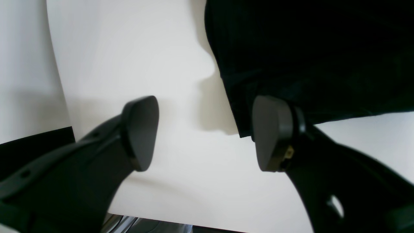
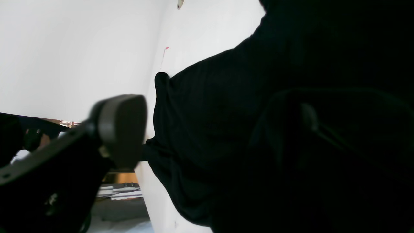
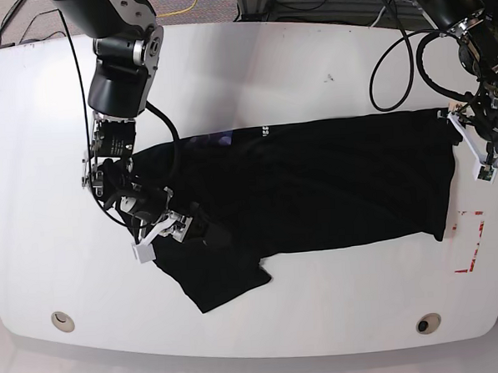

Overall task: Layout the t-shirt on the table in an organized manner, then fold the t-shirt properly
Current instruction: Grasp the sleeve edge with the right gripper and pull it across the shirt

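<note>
Before me, the glossy white table (image 3: 251, 69) carries the black t-shirt (image 3: 316, 183) spread across its middle, red tape (image 3: 472, 242) just beside, and apparently two grommet holes (image 3: 62, 320).

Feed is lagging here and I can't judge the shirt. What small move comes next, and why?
Probably close the right pincer on the bunched sleeve end of the shirt and pull it outward. That end lies crumpled, cloth sits between its open jaws, while the end by the open left pincer lies flatter on the table.
</note>
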Controlling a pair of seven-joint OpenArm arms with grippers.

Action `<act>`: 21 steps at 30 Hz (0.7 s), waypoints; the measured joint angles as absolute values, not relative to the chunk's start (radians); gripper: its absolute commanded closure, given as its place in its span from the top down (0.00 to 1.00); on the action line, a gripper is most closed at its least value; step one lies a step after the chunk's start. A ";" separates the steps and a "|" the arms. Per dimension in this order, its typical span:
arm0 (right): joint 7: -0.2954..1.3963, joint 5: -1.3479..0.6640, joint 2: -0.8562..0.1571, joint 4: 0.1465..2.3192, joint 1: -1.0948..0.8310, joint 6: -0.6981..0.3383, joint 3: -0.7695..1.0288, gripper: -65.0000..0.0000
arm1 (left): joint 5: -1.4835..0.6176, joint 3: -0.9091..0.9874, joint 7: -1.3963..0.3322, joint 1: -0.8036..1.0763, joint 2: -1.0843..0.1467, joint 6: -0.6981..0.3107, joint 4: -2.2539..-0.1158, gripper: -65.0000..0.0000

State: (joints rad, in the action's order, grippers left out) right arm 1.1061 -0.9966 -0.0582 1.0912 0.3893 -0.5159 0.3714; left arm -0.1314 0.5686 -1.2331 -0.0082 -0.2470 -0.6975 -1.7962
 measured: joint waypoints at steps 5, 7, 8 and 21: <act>1.189 -0.994 -0.099 1.164 0.381 -0.516 0.365 0.92 | -0.131 0.569 -1.234 -0.008 -0.247 -0.698 -1.796 0.66; 1.186 -1.001 -0.120 1.216 0.359 -0.516 0.368 0.92 | -0.131 0.569 -1.234 -0.007 -0.248 -0.698 -1.796 0.66; 1.182 -0.999 -0.129 1.250 0.344 -0.516 0.373 0.92 | -0.131 0.569 -1.234 -0.006 -0.247 -0.698 -1.796 0.66; 1.234 -1.004 -0.163 1.370 0.337 -0.501 0.365 0.92 | -0.134 0.568 -1.234 0.009 -0.244 -0.698 -1.796 0.66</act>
